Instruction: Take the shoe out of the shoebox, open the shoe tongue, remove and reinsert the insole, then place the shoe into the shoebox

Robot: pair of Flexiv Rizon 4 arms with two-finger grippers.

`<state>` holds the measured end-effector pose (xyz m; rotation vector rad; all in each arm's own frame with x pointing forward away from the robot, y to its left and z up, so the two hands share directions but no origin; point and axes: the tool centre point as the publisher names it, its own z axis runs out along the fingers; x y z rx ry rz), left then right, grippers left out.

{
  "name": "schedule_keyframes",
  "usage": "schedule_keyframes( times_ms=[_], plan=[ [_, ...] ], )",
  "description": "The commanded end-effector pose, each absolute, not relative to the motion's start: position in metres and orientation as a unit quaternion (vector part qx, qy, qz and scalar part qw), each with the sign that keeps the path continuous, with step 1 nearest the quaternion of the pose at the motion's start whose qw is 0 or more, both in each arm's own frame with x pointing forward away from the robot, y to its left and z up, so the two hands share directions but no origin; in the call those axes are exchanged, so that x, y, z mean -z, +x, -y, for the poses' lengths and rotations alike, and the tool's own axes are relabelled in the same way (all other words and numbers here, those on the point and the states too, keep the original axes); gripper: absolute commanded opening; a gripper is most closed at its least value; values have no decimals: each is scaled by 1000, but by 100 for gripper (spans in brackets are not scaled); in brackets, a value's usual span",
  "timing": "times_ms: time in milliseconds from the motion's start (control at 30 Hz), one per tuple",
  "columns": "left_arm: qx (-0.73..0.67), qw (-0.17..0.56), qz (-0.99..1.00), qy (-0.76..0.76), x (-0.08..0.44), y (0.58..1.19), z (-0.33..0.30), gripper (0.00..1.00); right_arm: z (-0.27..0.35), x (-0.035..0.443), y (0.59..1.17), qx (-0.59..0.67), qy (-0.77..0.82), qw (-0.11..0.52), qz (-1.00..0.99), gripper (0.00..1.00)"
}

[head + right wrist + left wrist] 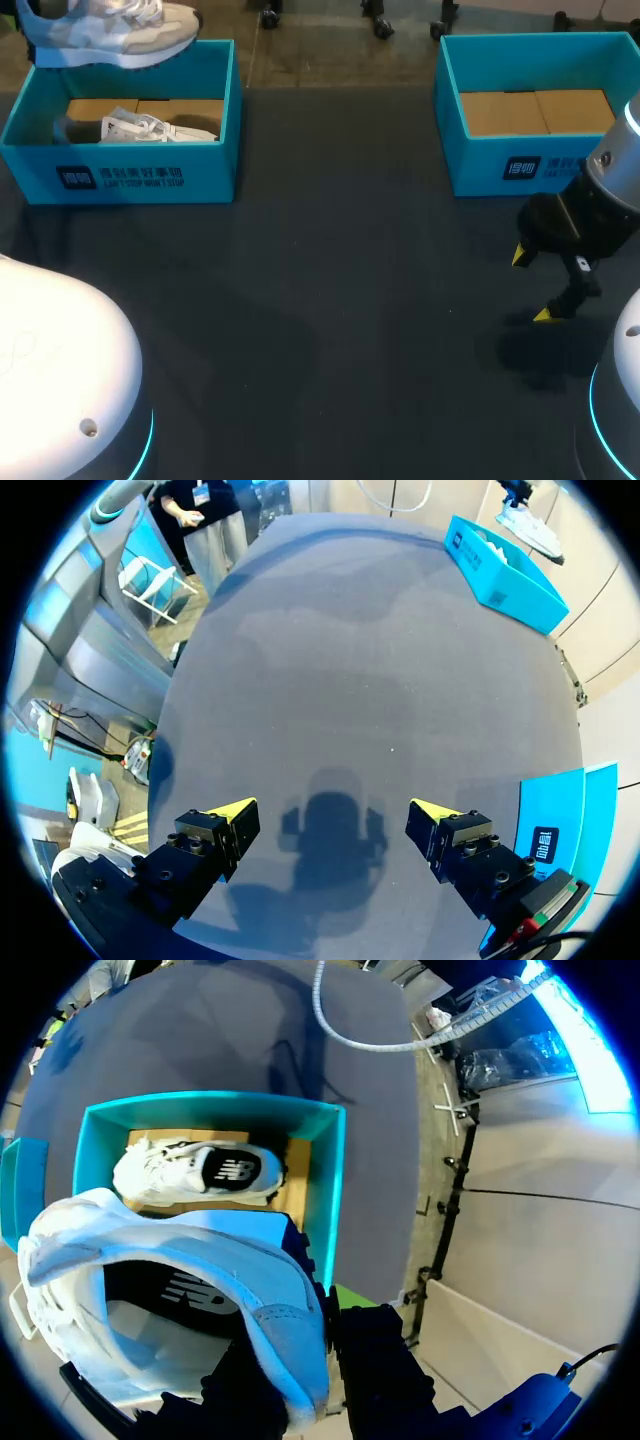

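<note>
Your left end effector [310, 1365] is clenched on the heel of a pale grey-and-white shoe [110, 35], one dark finger on each side of the heel collar. Its yellow tips are mostly hidden behind the shoe. The shoe hangs in the air over the far rim of the left shoebox [150, 175], toe pointing toward the middle of the worktop [330, 300].

Directly beneath it, inside that teal box, a second white shoe [140, 128] lies on the cardboard floor and takes up much of the box. From the left wrist view you look down past the held shoe's open collar onto this second shoe.

The right shoebox [490, 165] stands at the far right of the worktop, well apart from the left one, showing only its cardboard bottom.

Your right end effector [535, 287] is released, its fingers spread wide with nothing between them. It hangs over bare dark worktop just in front of the right shoebox, and its shadow falls on the surface below.
</note>
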<state>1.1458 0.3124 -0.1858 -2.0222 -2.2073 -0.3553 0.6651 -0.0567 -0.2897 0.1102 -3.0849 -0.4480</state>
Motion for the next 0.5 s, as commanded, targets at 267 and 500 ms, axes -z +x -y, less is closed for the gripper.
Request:
schedule_keyframes(
  times_ms=[267, 500],
  plan=[
    [129, 68, 709, -690, 221, 1149, -320, 0, 57, 290, 665, 143, 35, 11, 989, 100],
    [128, 81, 729, -668, 222, 1168, -323, 0, 57, 290, 665, 143, 35, 11, 989, 100]
  ],
)
